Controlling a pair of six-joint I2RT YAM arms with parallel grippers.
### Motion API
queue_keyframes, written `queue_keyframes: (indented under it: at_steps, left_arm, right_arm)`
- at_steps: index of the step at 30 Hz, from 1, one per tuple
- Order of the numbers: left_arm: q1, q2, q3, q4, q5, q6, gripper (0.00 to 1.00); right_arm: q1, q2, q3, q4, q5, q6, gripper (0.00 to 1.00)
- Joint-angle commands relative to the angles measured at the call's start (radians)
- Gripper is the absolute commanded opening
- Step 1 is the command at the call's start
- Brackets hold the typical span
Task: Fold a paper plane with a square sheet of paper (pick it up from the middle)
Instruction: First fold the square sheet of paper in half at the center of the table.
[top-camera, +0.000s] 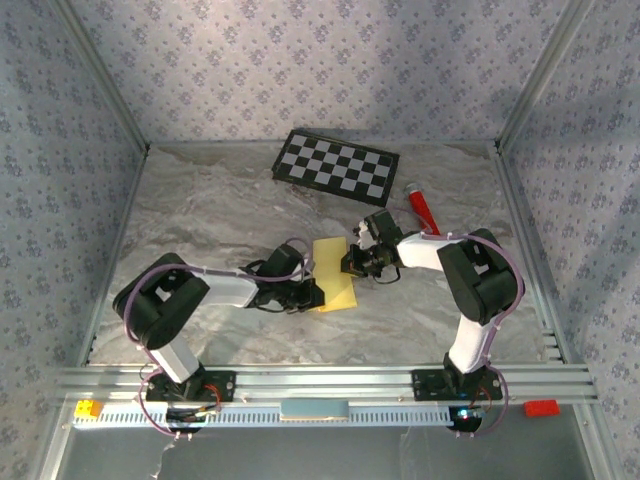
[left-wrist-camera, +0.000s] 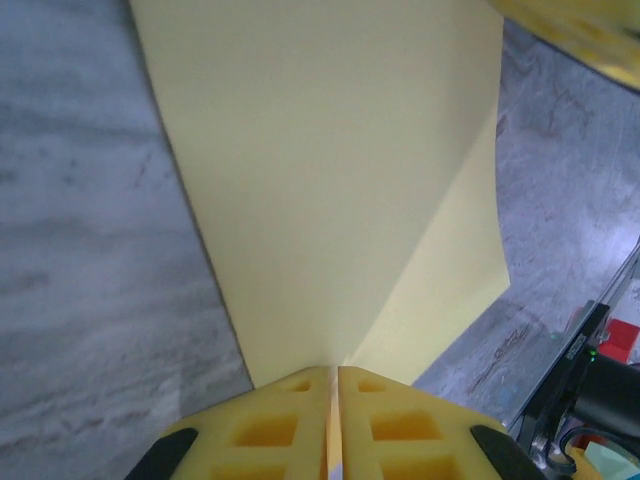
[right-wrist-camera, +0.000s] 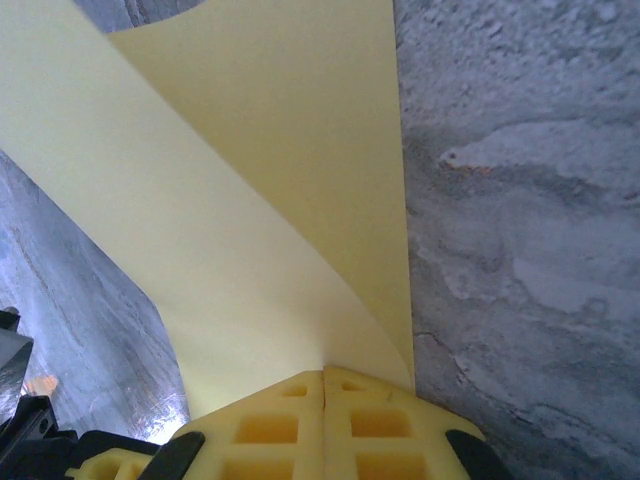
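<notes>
The square sheet of paper (top-camera: 334, 272) is pale yellow and lies doubled over at the middle of the table, between both grippers. My left gripper (top-camera: 311, 291) is at its near left edge. In the left wrist view the two layers of paper (left-wrist-camera: 330, 180) fan out from the left gripper (left-wrist-camera: 333, 378), whose jaws are slightly open. My right gripper (top-camera: 351, 262) holds the sheet's right side. Through the right wrist camera the paper (right-wrist-camera: 260, 200) curls over above the marbled table, pinched in the shut right gripper (right-wrist-camera: 325, 377).
A black-and-white checkerboard panel (top-camera: 336, 165) lies at the back. A red tube (top-camera: 421, 207) rests just behind the right arm. Patterned walls close three sides. An aluminium rail (top-camera: 320, 383) runs along the near edge, with a yellow block (top-camera: 88, 408) and a red block (top-camera: 541, 407).
</notes>
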Motion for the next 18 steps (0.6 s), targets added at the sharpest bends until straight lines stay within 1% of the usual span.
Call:
queue_keyframes:
  at_steps: [1, 8, 13, 16, 18]
  left_arm:
    - [-0.032, -0.015, -0.037, -0.168, 0.014, 0.042, 0.11]
    - [-0.070, -0.030, 0.031, -0.288, -0.044, 0.084, 0.11]
    - [-0.070, -0.103, 0.097, -0.358, -0.103, 0.097, 0.11]
    - [-0.042, -0.141, 0.154, -0.374, -0.118, 0.111, 0.13]
    - [0.014, -0.121, 0.201, -0.388, -0.075, 0.120, 0.13]
  right_arm:
    - [-0.005, 0.062, -0.061, -0.158, 0.144, -0.007, 0.00]
    - [-0.005, 0.062, -0.060, -0.163, 0.145, -0.008, 0.00]
    - [-0.005, 0.062, -0.058, -0.167, 0.145, -0.016, 0.00]
    - [-0.006, 0.064, -0.051, -0.174, 0.136, -0.031, 0.00]
    - [-0.007, 0.065, -0.041, -0.187, 0.133, -0.046, 0.00]
